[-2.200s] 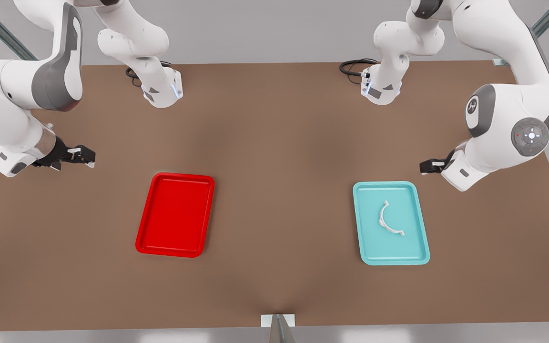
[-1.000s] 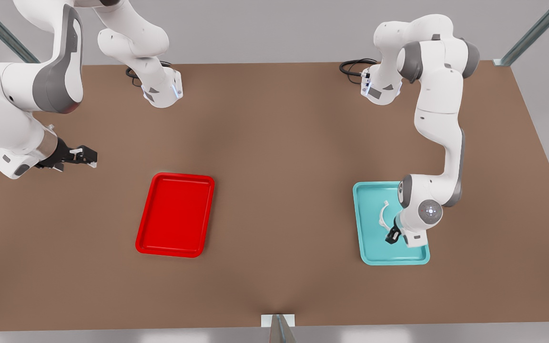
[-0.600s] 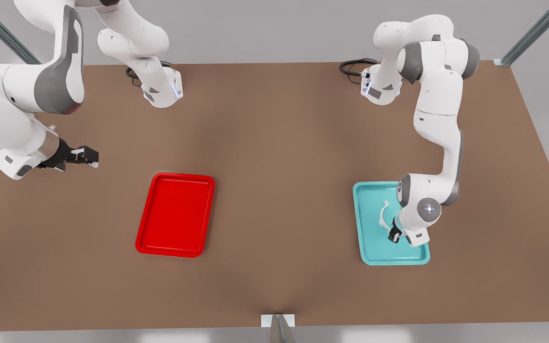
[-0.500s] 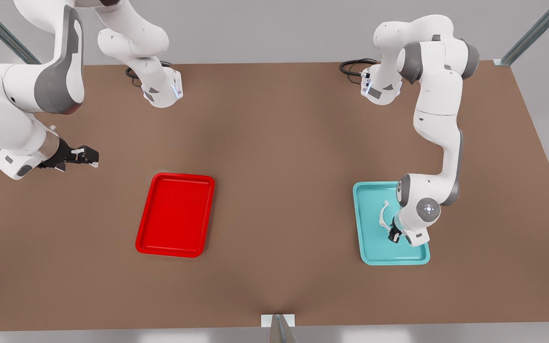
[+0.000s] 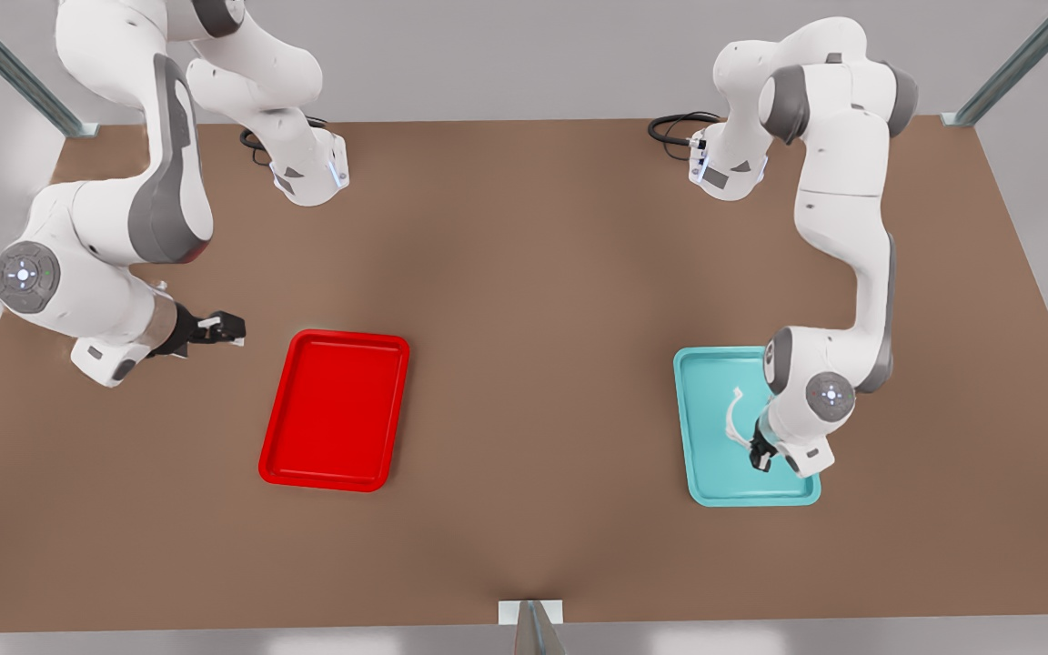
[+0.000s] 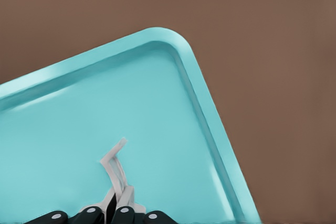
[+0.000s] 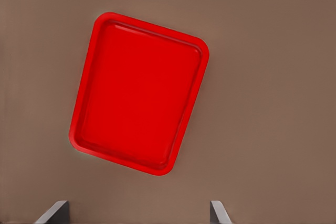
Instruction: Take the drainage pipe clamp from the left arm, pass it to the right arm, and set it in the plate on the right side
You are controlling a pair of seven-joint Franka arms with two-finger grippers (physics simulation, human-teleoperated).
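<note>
**Right arm swings in toward the red plate while the left gripper grips the clamp**

Since half a second ago, the right arm (image 5: 105, 273) has swung inward: its gripper (image 5: 219, 329), which hung well away from the plate (image 5: 335, 411), now sits just off the plate's far corner on the front view's left, above the brown table (image 5: 524, 273). Its wrist view looks down on the plate (image 7: 139, 93), with two finger tips (image 7: 52, 212) set wide apart and nothing between them.

Across the table, the left arm (image 5: 851, 227) has barely shifted. Its gripper (image 5: 760, 455) remains low over the teal tray (image 5: 715, 482), well apart from the plate on the front view's left. The drainage pipe clamp (image 5: 735, 417) is within the teal tray's outline, and its curve now reads a little more upright than in the earlier frames, where it lay as a flat arc. One end of it runs into the gripper. In the left wrist view the black fingers (image 6: 123, 214) are drawn narrow and pinch the white clamp (image 6: 116, 169) at its near end, the rest of the arc reaching out over the tray floor (image 6: 157, 103). Whether the clamp has left the tray floor cannot be told.

The plate itself has not moved and holds nothing.
</note>
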